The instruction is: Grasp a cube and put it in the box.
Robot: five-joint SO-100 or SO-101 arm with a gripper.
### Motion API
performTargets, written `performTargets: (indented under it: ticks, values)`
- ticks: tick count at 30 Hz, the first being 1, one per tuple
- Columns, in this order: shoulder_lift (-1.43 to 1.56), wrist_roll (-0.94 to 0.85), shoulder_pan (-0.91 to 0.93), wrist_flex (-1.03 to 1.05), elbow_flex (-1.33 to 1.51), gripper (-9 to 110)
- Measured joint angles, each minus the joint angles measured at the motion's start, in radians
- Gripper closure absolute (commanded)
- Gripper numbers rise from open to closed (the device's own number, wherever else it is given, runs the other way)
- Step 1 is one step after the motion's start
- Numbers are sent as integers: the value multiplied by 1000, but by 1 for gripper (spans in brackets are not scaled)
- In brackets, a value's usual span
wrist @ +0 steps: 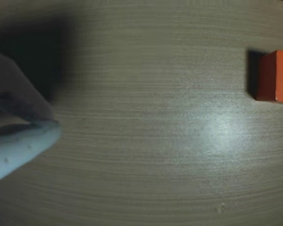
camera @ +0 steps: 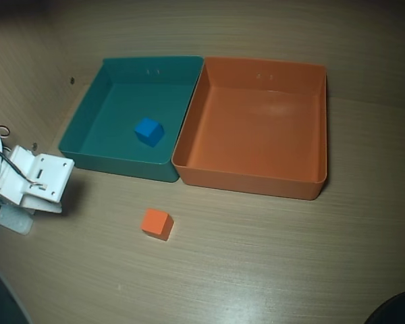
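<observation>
Orange against pale wood grain, the cube [camera: 156, 223] sits alone on the table [camera: 256, 270] in the overhead view, at about seven o'clock from the orange box [camera: 317, 135] and just clear of its near wall. That box is empty; the teal box [camera: 81, 135] touching its left wall holds a blue cube [camera: 148, 131].

At nine o'clock from the cube, well apart from it, is the arm with its white gripper [camera: 17, 217] near the left edge of the overhead view. Its jaws are closed; nothing appears to be held. In the wrist view two fingertips, closed together, enter from the left, and the cube [wrist: 275, 76] shows at three o'clock, cut by the right edge.

The step in hand is judged to be the approach. To do it well, the arm should bring the cube to the middle of the wrist view before descending, spread its jaws wider than the cube, and turn them to meet two flat faces rather than corners, since the cube lies slightly rotated. A low grip should guard against tipping.
</observation>
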Motion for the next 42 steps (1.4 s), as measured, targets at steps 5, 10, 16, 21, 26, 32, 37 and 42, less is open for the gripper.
performTargets:
  ticks: [5, 10, 16, 21, 26, 32, 37, 42]
  values:
    - [-272, 0, -23, 0, -221, 107]
    - [-526, 0, -23, -3, -416, 107]
    - [-798, 0, -23, -3, -632, 107]
    - [-963, 0, -23, -3, -813, 107]
    - [-1088, 0, -23, -3, -950, 107]
    - [-1241, 0, -23, -3, -1072, 107]
    - [-1367, 0, -18, -5, -1175, 107]
    - [-1471, 0, -15, -5, -1244, 107]
